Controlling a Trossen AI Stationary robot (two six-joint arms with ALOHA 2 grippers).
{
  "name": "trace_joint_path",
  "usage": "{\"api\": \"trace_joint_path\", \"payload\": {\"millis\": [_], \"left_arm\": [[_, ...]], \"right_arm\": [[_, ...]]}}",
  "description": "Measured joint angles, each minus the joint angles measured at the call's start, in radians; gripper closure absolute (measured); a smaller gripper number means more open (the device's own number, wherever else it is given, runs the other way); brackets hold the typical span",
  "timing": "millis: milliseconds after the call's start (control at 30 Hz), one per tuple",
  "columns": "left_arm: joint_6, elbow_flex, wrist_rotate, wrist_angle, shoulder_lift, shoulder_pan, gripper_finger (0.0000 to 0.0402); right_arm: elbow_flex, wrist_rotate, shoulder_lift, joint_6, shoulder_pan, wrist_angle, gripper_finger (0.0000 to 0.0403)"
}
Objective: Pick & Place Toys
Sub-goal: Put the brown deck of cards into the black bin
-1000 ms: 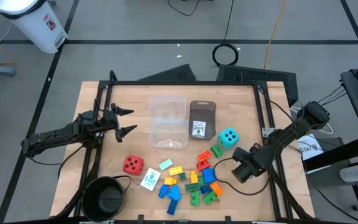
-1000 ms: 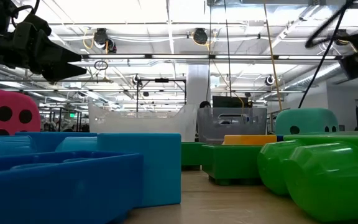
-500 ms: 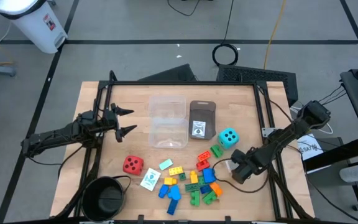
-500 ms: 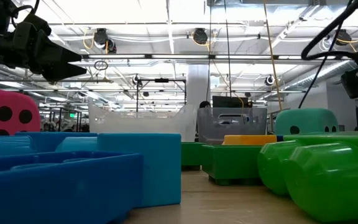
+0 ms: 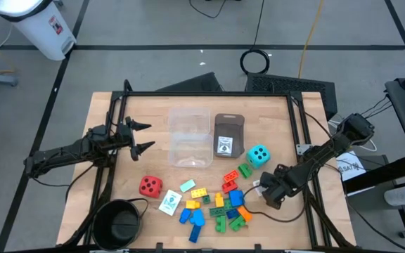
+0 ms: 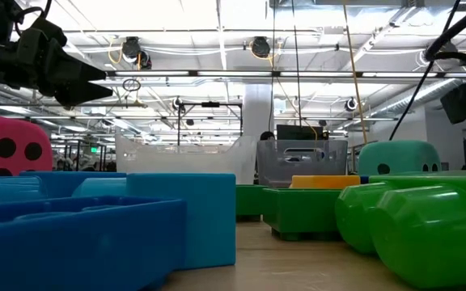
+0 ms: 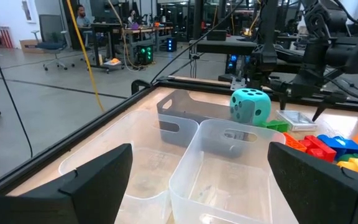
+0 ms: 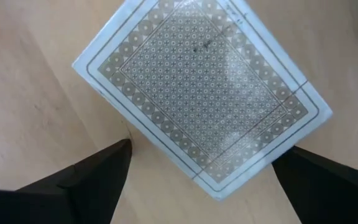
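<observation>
A white card with a patterned back lies flat on the wooden table, right of the brick pile. My right gripper hovers over it, pointing down, open, one finger on each side of the card's near corner; it touches nothing that I can see. It also shows in the high view. The teal die and the red die rest on the table. A green-printed card lies left of the pile. My left gripper waits open at the left, beside the clear tubs.
A grey tray with a card in it stands right of the clear tubs. A round black bowl sits at the near left corner. A black frame runs around the table. Bare wood lies between the left gripper and the red die.
My right gripper has come down a little. Its fingers have stayed open.
</observation>
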Motion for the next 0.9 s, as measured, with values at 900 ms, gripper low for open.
{"api": "trace_joint_path", "payload": {"millis": [900], "left_arm": [[0.000, 0.000, 0.000, 0.000, 0.000, 0.000, 0.0023]], "right_arm": [[0.143, 0.090, 0.002, -0.505, -0.083, -0.126, 0.0028]]}}
